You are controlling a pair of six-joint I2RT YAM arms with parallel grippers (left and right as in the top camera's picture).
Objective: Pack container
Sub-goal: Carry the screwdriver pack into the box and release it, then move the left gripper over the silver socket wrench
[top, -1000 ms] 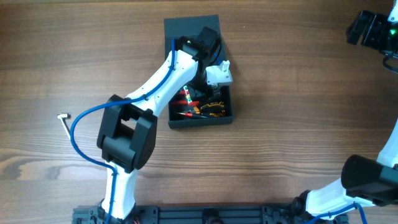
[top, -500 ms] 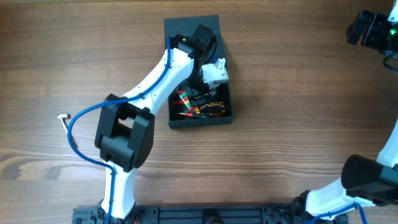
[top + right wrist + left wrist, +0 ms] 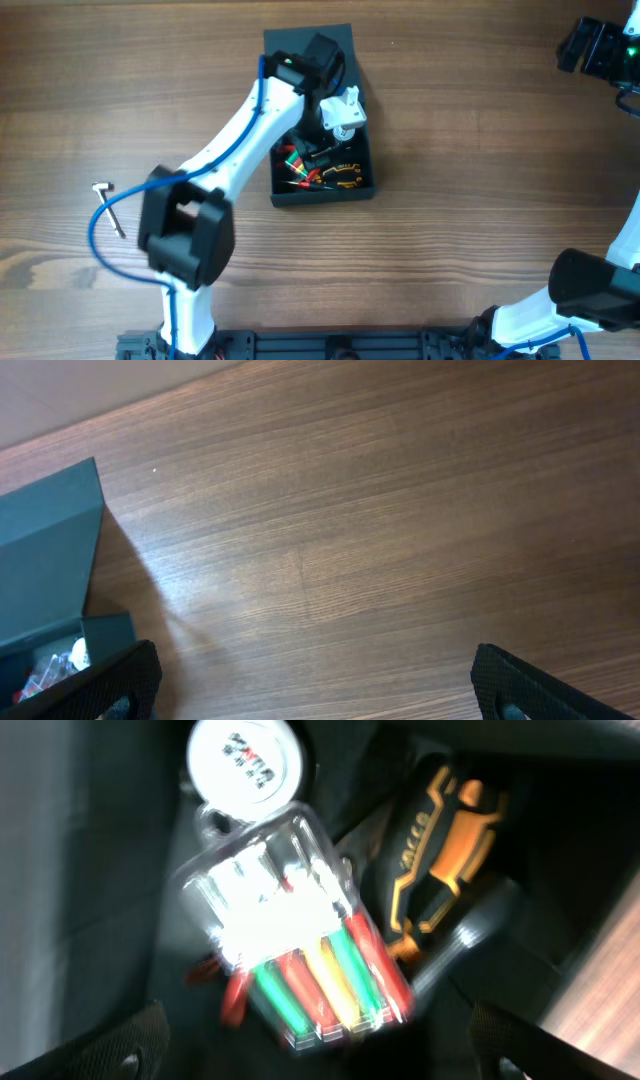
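Both released: left pincer point(image 3: 325, 1042) over open container point(image 3: 322, 197) (tools point(image 3: 335, 176) inside), right pincer point(image 3: 315, 685) over brown wood-grain table point(image 3: 480, 130).

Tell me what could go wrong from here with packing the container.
1. The open left gripper hangs close over the clear bit case; rising carelessly could snag it.
2. Tools lie heaped in the container, so its lid may not shut flat.
3. The small hammer on the table, far to the left, could be forgotten.
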